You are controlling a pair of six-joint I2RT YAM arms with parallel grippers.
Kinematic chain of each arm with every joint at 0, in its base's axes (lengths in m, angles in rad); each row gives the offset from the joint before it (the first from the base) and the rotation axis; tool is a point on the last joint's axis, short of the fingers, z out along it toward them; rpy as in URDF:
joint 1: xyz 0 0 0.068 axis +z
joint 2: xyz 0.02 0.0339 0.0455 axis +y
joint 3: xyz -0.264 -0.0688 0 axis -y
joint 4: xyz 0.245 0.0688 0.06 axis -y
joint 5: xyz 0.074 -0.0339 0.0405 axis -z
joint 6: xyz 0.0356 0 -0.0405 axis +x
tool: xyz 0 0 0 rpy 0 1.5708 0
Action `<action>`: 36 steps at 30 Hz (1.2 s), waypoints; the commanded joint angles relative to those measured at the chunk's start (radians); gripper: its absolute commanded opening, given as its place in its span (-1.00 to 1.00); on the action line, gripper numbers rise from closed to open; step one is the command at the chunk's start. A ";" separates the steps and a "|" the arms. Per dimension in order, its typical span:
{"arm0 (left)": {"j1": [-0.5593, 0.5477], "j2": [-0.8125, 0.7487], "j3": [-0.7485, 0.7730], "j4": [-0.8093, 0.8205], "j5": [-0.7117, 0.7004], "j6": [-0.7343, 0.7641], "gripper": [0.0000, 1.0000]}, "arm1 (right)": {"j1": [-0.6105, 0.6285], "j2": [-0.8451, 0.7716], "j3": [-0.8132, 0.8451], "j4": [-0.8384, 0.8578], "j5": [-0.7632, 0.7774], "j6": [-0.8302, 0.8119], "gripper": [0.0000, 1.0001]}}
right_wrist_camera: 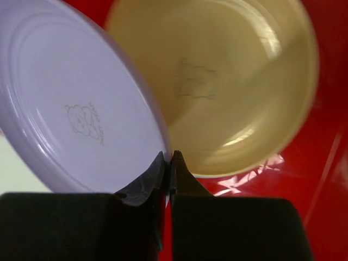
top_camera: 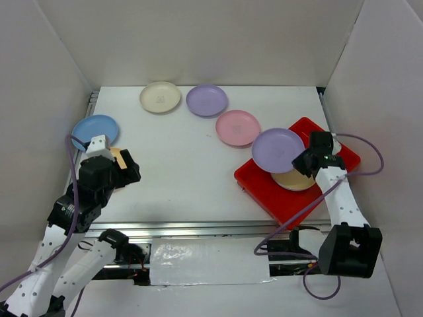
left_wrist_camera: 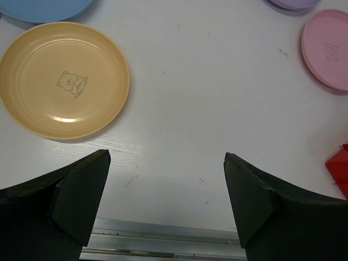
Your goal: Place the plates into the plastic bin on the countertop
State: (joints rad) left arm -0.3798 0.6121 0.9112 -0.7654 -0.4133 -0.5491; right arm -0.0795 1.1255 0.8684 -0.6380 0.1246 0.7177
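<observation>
My right gripper (top_camera: 305, 160) (right_wrist_camera: 169, 157) is shut on the rim of a purple plate (top_camera: 277, 150) (right_wrist_camera: 76, 103) and holds it tilted above the red plastic bin (top_camera: 264, 181) (right_wrist_camera: 321, 179). A yellow-orange plate (top_camera: 294, 180) (right_wrist_camera: 228, 81) lies in the bin under it. On the white countertop (top_camera: 178, 178) lie a blue plate (top_camera: 94, 131), a cream plate (top_camera: 160, 96), a second purple plate (top_camera: 207, 100) and a pink plate (top_camera: 238, 127) (left_wrist_camera: 328, 49). My left gripper (top_camera: 125, 173) (left_wrist_camera: 166, 187) is open and empty beside another yellow-orange plate (left_wrist_camera: 64, 79).
White walls stand on the left, back and right. A metal rail (top_camera: 211, 229) (left_wrist_camera: 163, 239) runs along the countertop's near edge. The bin's corner (left_wrist_camera: 340, 168) shows at the right of the left wrist view. A purple cable (top_camera: 367, 155) loops off the right arm.
</observation>
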 commanded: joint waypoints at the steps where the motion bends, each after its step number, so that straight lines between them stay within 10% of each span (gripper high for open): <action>1: 0.004 0.006 0.009 0.049 0.016 0.023 0.99 | -0.107 -0.084 -0.086 0.066 -0.028 0.029 -1.00; 11: 0.004 0.025 0.008 0.054 0.030 0.028 0.99 | -0.353 -0.082 -0.192 0.133 -0.198 -0.001 -0.74; 15: 0.004 0.041 0.011 0.054 0.034 0.025 0.99 | -0.356 -0.159 -0.160 0.074 -0.185 0.005 0.99; 20: 0.004 0.156 0.060 0.000 0.107 -0.115 0.99 | -0.342 -0.364 -0.056 -0.057 -0.142 0.002 1.00; 27: -0.005 0.594 -0.058 0.568 0.516 -0.302 0.99 | -0.192 -0.504 -0.117 0.067 -0.429 0.011 1.00; 36: -0.102 1.331 0.389 0.756 0.519 -0.340 0.99 | 0.165 -0.467 -0.226 0.210 -0.505 0.008 1.00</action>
State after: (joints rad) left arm -0.4667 1.8519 1.1824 -0.1448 0.0738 -0.8425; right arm 0.0021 0.6811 0.6579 -0.5217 -0.3401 0.7235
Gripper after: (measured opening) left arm 0.993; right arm 0.997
